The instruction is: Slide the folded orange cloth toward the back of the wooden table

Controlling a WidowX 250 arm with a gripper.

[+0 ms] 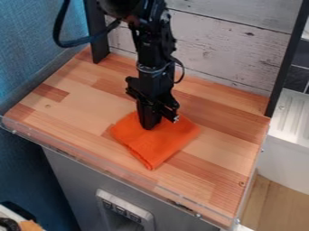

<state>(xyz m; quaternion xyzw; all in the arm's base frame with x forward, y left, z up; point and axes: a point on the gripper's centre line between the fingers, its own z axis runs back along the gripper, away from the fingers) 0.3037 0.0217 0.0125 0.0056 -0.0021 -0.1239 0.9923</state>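
The black gripper (149,123) hangs down from the top edge over the middle of the wooden counter (77,103). Its tip is at the upper part of an orange cloth (158,145), which lies folded and roughly square on the wood. The cloth's near corner points toward the counter's front edge. Whether the tip presses on the cloth or pinches any of it cannot be made out.
A clear rim (100,166) runs along the counter's front edge. Black posts (284,63) stand at the back left and right, with a whitewashed plank wall (223,47) between them. A white ridged surface (293,118) lies beyond the right side.
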